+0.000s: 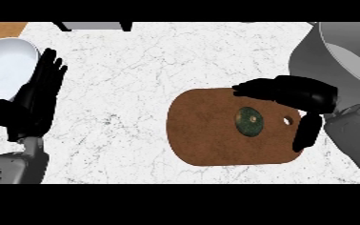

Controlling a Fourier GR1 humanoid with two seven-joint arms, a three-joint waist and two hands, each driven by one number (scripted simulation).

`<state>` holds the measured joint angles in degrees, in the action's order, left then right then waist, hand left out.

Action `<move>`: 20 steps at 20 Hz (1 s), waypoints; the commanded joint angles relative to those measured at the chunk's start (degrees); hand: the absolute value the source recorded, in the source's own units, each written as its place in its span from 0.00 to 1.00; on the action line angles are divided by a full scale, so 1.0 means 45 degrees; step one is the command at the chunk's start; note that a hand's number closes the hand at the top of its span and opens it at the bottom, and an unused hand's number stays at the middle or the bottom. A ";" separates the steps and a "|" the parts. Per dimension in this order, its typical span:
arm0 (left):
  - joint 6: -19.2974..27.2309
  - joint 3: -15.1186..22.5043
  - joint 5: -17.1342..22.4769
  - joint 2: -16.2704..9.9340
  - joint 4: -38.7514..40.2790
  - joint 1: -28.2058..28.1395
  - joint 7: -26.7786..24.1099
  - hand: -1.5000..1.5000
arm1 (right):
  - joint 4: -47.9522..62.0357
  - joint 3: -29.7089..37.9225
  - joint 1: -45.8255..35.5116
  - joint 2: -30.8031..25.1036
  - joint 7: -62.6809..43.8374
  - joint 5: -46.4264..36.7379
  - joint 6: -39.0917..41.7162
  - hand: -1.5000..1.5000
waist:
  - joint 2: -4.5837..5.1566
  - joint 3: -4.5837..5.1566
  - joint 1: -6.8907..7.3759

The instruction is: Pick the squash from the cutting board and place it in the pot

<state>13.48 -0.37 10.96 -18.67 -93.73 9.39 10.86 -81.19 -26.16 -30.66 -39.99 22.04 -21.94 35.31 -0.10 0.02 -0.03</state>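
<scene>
A dark green round squash (249, 121) sits on the brown cutting board (204, 133), toward its right side. My right hand (299, 93) hovers over the board's right end, fingers stretched left above the squash and thumb hanging down to its right; nothing is held. The grey pot (336, 59) stands at the right edge, partly cut off by the frame. My left hand (35, 97) rests open at the left edge, fingers up.
A white bowl (15, 66) stands at the far left, partly behind the left hand. A dark-legged grey object (95, 26) shows at the counter's far edge. The white marble counter (141, 76) stretches between the hands.
</scene>
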 commanded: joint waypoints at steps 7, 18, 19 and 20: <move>-0.0425 -0.0468 -0.0284 0.0136 -0.0442 0.0240 0.0784 0.50 | -0.0275 0.0724 0.0611 0.1530 -0.1448 -0.2454 0.0109 0.00 | 0.0015 -0.0003 0.0039; -0.0957 -0.0717 -0.0789 0.0786 0.0734 0.0988 0.0358 0.50 | 0.1390 0.1108 0.0669 0.3321 -0.0233 -0.4915 -0.0461 0.00 | 0.0032 -0.0003 0.0028; -0.1009 -0.0993 -0.0633 0.0553 -0.0099 0.0637 0.0830 0.50 | 0.2391 0.1209 0.0848 0.3140 0.0794 -0.5333 -0.1268 0.00 | 0.0032 -0.0006 0.0072; -0.1203 -0.1081 -0.0584 0.0634 -0.0303 -0.0420 -0.0073 0.50 | 0.2215 0.0935 0.1220 0.3509 0.0207 -0.5515 -0.1526 0.00 | 0.0027 -0.0004 0.0095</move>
<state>9.76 -3.87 8.00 -15.83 -94.10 10.90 12.99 -74.28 -21.83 -26.25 -26.80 22.87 -43.15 31.22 0.02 0.00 0.23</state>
